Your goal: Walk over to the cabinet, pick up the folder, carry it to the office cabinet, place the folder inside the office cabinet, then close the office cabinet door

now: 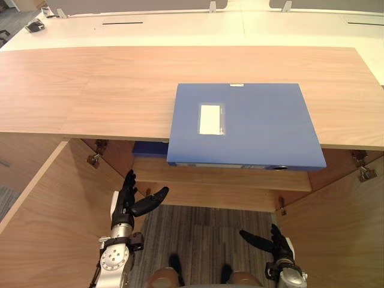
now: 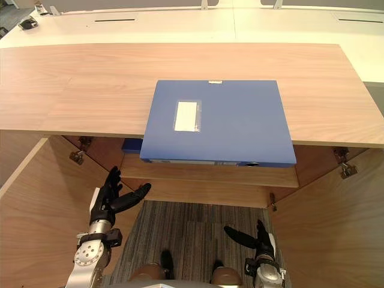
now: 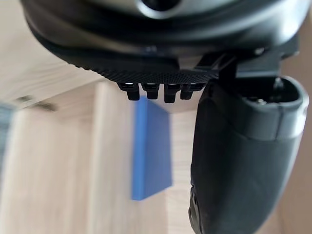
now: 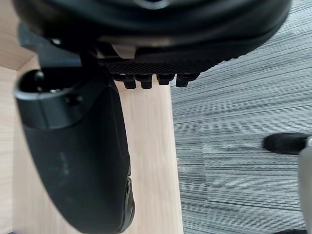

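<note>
The folder (image 1: pixel 246 123) lies flat on the cabinet top (image 1: pixel 90 90), blue, with a white label (image 1: pixel 210 119) on its cover; its near edge juts out past the top's front edge, over the open cabinet; neither of my hands touches it.

My left hand (image 1: pixel 129 201) is low, in front of the cabinet and below the top, just beside the open left door (image 1: pixel 48 222); its fingers are straight and point forward, the thumb is spread out to the side, and it holds nothing. My right hand (image 1: pixel 273 240) is lower, near the open right door (image 1: pixel 342 228); its fingers are loose and its thumb sticks out toward the middle; it is empty too.

Inside the cabinet a shelf (image 1: pixel 228 177) runs under the folder's jutting edge; a second blue thing (image 1: pixel 150 149) sits on that shelf toward the left, mostly hidden by the top, and I cannot tell what it is. Grey striped carpet (image 1: pixel 204 234) lies between the doors; a white desk (image 1: pixel 180 27) stands behind the cabinet.
</note>
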Robot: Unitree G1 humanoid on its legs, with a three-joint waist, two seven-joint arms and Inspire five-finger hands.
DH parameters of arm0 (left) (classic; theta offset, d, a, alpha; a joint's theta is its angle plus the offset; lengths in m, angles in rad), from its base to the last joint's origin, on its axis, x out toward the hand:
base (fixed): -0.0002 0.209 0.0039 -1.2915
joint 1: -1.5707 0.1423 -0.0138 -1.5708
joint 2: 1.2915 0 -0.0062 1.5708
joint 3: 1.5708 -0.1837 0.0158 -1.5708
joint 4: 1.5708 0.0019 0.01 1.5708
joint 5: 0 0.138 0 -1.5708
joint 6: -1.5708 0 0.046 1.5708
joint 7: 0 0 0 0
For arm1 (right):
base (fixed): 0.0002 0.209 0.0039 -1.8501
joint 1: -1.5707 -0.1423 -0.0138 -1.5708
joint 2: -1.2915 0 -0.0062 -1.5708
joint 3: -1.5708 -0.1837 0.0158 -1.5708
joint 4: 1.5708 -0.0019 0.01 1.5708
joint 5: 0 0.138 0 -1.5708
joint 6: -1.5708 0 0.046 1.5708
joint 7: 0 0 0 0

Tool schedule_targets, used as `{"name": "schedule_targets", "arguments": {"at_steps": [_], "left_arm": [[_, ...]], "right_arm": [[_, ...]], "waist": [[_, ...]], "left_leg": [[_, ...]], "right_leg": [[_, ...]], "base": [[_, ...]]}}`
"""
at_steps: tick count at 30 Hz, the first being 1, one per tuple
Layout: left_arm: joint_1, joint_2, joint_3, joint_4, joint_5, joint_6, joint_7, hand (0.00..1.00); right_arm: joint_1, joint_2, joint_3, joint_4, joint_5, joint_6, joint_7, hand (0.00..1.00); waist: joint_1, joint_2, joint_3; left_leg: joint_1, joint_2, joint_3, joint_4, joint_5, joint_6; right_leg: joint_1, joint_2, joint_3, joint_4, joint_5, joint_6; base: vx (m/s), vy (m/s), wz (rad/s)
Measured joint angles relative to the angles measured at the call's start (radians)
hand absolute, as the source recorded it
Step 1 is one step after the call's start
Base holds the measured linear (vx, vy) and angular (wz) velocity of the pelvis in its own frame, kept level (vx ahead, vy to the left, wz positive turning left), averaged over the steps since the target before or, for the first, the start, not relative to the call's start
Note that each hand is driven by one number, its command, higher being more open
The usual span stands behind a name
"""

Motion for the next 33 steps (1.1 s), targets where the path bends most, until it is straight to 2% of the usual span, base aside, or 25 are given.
{"name": "schedule_targets", "arguments": {"at_steps": [5, 10, 14, 19, 25, 28, 33], "left_arm": [[0.036, 0.110, -0.087, -0.211, 0.178, -0.040, 0.026, 1.00], [0.057, 0.211, -0.110, -0.284, 0.382, -0.045, 0.045, 1.00], [0.034, 0.270, -0.131, -0.399, 0.551, -0.096, 0.126, 1.00], [-0.065, 0.277, -0.172, -0.432, 0.657, -0.129, 0.187, 1.00], [-0.068, 0.277, -0.219, -0.459, 0.656, -0.136, 0.177, 1.00], [-0.075, 0.276, -0.220, -0.457, 0.661, -0.133, 0.168, 1.00], [-0.185, 0.264, -0.282, -0.358, 0.745, -0.091, 0.165, 1.00]], "right_arm": [[0.001, -0.009, 0.006, 0.020, -0.010, -0.015, 0.000, 1.00], [0.006, -0.040, 0.040, 0.047, -0.024, -0.025, -0.004, 1.00], [0.043, -0.044, 0.068, 0.056, -0.041, -0.028, -0.006, 1.00], [0.060, -0.049, 0.108, 0.081, -0.048, -0.029, -0.008, 1.00], [0.072, -0.055, 0.121, 0.081, -0.048, -0.029, -0.007, 1.00], [0.073, -0.054, 0.121, 0.081, -0.048, -0.029, -0.004, 1.00], [0.075, -0.048, 0.122, 0.082, -0.048, -0.029, 0.010, 1.00]], "waist": [[-0.001, 0.002, -0.033], [-0.001, 0.002, -0.048], [-0.009, 0.004, -0.081], [-0.023, 0.013, -0.115], [-0.038, 0.014, -0.123], [-0.044, 0.012, -0.123], [-0.046, 0.008, -0.125]], "left_leg": [[0.010, -0.002, 0.000, -0.014, 0.006, 0.001], [0.014, -0.004, 0.007, -0.007, 0.006, 0.002], [0.031, -0.004, 0.012, -0.003, 0.007, 0.004], [0.059, -0.004, 0.025, -0.055, 0.026, 0.000], [0.063, -0.001, 0.054, -0.087, 0.049, 0.005], [0.067, -0.002, 0.066, -0.087, 0.048, 0.005], [0.076, -0.009, 0.064, -0.101, 0.050, 0.008]], "right_leg": [[0.003, 0.001, 0.014, -0.003, 0.001, 0.002], [0.012, 0.000, 0.042, -0.021, 0.008, 0.014], [0.035, 0.002, 0.065, -0.037, 0.011, 0.018], [0.025, 0.012, 0.095, -0.043, 0.011, 0.026], [0.000, 0.022, 0.130, -0.052, 0.034, 0.024], [0.004, 0.023, 0.144, -0.057, 0.038, 0.025], [0.006, 0.022, 0.145, -0.057, 0.038, 0.026]], "base": [[-0.03, -0.005, -0.03], [-0.07, 0.004, -0.08], [-0.09, -0.010, -0.06], [-0.08, -0.018, -0.14], [0.01, -0.006, -0.17], [0.07, 0.002, -0.17], [0.01, -0.003, -0.01]]}}
